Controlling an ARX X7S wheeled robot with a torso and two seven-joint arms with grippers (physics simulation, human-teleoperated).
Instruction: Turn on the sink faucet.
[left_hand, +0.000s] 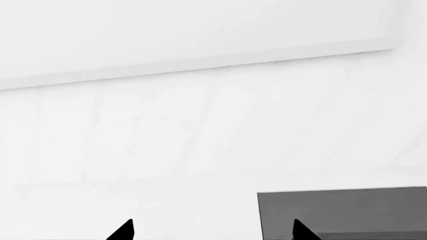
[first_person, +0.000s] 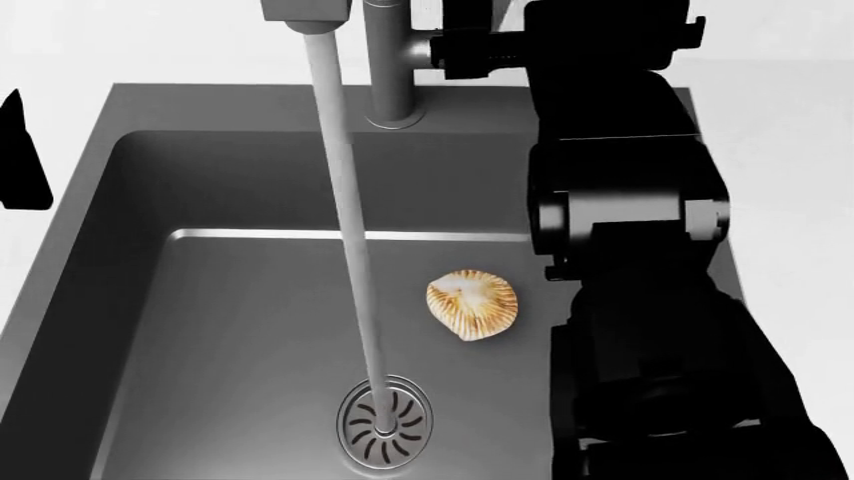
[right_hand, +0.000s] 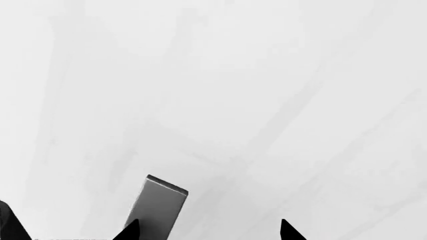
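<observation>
Water runs in a straight stream (first_person: 354, 250) from the spout of the sink faucet (first_person: 387, 60) down onto the round drain (first_person: 386, 420), so the task looks done or nearly so. The faucet stands at the back rim of the sink (first_person: 147, 300), its upright post vertical, the side lever pointing toward the robot's right. The right arm (first_person: 621, 200) reaches over the basin's right side, and its gripper (first_person: 461, 45) sits just beside the post at the lever; whether it touches the lever I cannot tell. In the right wrist view its two fingertips (right_hand: 130, 231) stand apart with nothing between them, so it is open, a grey metal piece showing just past one tip. The left gripper (left_hand: 213, 231) is also spread and empty, held well off to the left near the sink's edge on the white worktop (first_person: 787, 120). The right arm is plainly nearer. A scalloped shell-like thing (first_person: 471, 303) lies on the basin floor.
</observation>
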